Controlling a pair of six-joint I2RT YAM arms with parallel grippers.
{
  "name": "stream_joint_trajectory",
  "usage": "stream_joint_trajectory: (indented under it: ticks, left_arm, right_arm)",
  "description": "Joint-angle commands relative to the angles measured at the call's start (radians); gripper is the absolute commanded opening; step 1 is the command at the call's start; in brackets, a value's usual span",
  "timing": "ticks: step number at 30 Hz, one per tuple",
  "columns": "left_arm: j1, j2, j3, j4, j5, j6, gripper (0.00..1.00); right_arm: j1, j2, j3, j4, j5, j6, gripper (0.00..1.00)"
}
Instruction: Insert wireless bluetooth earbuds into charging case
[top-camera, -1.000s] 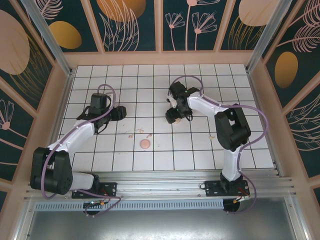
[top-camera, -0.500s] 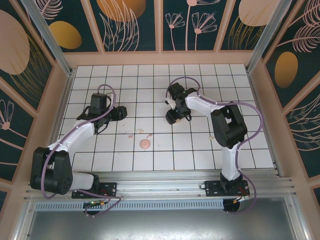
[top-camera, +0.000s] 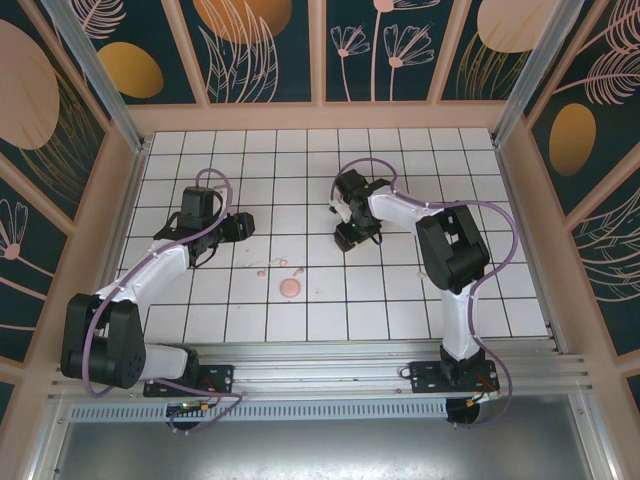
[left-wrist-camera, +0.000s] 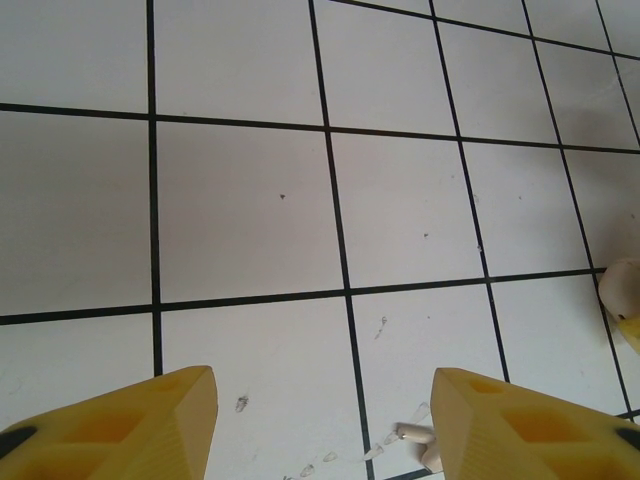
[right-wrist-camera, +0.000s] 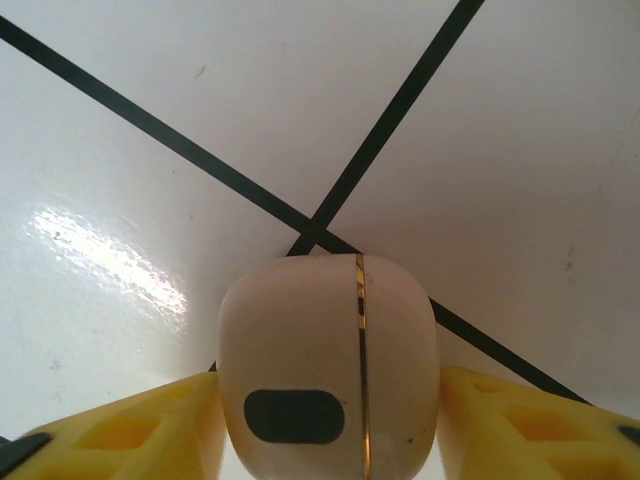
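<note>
**Case in right fingers, earbuds loose on tiles**

Right wrist view: the charging case sits between the yellow fingers of the right gripper. It is pale pink with a gold seam and a dark oval on its face. Both fingers lie against its sides, so I read it as clamped. It is over a crossing of grid lines, and I cannot tell whether it rests on the table.

Top view: the right gripper is mid-table. The earbuds lie apart on the tiles, nearer the arm bases, between the two grippers. A round pink disc sits just below them.

The left gripper hangs over bare tile. Left wrist view: the left gripper has its fingers well apart and holds nothing. One earbud lies just beside the right-hand finger.
</note>
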Motion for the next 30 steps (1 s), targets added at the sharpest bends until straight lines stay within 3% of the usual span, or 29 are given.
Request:
stream_joint_trajectory:
  ticks: [1,9,13,22,30]
  left_arm:
    - [-0.004,0.012,0.026,0.006,0.022,-0.01,0.58]
    - [-0.005,0.015,0.053,-0.032,0.069,0.003,0.53]
    - [-0.004,0.019,0.09,-0.068,0.181,0.022,0.49]
    - [-0.07,-0.019,0.186,-0.066,0.433,0.043,0.46]
    - [-0.139,-0.029,0.227,-0.018,0.604,0.037,0.47]
  right_arm:
    - [-0.004,0.003,-0.019,0.008,-0.006,-0.023,0.51]
    - [-0.004,-0.082,-0.087,0.094,-0.005,-0.044,0.43]
    - [-0.004,-0.22,-0.183,0.248,-0.019,-0.066,0.39]
    - [-0.004,-0.56,-0.425,0.645,-0.25,-0.097,0.38]
    - [0.063,-0.691,-0.518,0.775,-0.301,-0.237,0.37]
